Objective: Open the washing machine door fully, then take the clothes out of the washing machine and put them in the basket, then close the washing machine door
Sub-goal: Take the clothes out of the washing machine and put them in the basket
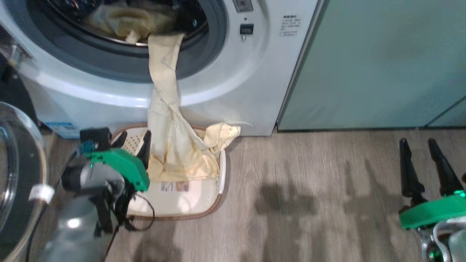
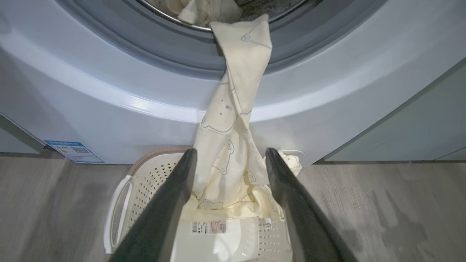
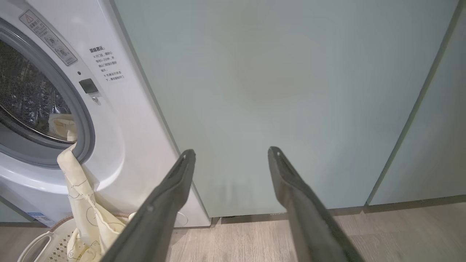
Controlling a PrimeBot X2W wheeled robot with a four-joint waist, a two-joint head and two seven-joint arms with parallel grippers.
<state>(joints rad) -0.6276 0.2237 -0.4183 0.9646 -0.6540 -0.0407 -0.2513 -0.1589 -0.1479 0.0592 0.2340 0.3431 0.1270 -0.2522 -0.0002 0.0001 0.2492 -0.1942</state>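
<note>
Counts: one washer (image 1: 247, 83), one door (image 1: 22, 163), one basket (image 1: 213, 209), two grippers, two green cabinet panels (image 3: 276, 91). Clothes (image 1: 165, 120): one long garment is certain. More pale yellow cloth is bunched in the drum, number of pieces unclear.

Garment: pale yellow, twisted like a rope, with faint outlined bear faces. Its top end lies over the grey gasket (image 1: 204, 62). It hangs down the washer's white front, and its lower end is heaped in the far half of the basket. One fold drapes over the basket's far right corner.

Basket: cream, perforated, brown rim, on the wood floor (image 1: 309, 200) just beside the washer's foot. The near half of its bottom is bare, with a label (image 2: 208, 227) on it.

Door: swung open at the left edge of the head view, glass dome showing.

Left gripper (image 1: 134, 140): over the basket's left part, jaws apart, nothing clamped. Right gripper (image 1: 417, 142): over bare floor, well apart from the basket, jaws apart and empty, facing the cabinet.

By view:
- The left wrist view shows the print clearly, the garment hanging between the fingers (cannot tell if touching), and a blue sticker (image 2: 74, 151) low on the washer.
- The right wrist view adds the latch (image 3: 88, 86) and printed notices beside the opening
</note>
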